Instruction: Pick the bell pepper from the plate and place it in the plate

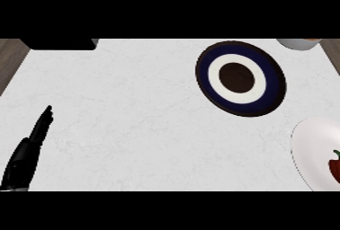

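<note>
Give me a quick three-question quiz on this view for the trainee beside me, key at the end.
1. True or false: the pepper already lies on the dark plate.
2. Which hand shows in the view, and where?
A. Left hand, lower left, fingers straight
B. Right hand, over the white plate
C. Both hands, around the dark plate
3. Fill in: the pepper lies on the ____ plate, at the view's right edge.

Key
1. False: the dark plate holds nothing.
2. A
3. white
</note>
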Tool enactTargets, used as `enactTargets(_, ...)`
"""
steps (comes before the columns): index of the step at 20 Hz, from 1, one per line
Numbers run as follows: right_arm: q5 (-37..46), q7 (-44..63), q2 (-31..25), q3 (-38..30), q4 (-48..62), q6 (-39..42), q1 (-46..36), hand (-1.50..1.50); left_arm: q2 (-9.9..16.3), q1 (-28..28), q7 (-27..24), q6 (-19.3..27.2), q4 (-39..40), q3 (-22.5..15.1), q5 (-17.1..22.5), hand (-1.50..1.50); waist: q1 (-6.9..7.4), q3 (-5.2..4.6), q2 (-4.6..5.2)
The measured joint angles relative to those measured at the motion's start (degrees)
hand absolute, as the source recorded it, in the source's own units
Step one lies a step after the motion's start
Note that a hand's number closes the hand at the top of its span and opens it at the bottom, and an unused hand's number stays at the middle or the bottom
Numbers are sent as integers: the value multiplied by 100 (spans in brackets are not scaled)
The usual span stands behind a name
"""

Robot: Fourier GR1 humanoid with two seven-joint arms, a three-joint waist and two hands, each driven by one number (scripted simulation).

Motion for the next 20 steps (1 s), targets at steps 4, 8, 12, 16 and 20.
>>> enactTargets(4,398,-189,-48,230,636,317,-405,-150,-72,-20,6,-64,44,98,-80,0,-3,1,-2)
enactTargets(8,726,-449,35,251,1101,621,-689,-150,-148,-93,30,-177,103,268,-206,0,-24,-1,-6)
enactTargets(12,1004,-612,125,330,1520,877,-1045,-150,-236,-27,132,-287,-39,368,-326,0,-23,-2,-8)
enactTargets(16,1309,-723,214,426,1864,1065,-1342,-150,-394,51,89,-357,-50,431,-483,0,-22,-2,-8)
enactTargets(20,1611,-779,400,470,2012,1114,-1445,-150,-487,155,169,-490,-227,561,-583,0,-28,-2,-10)
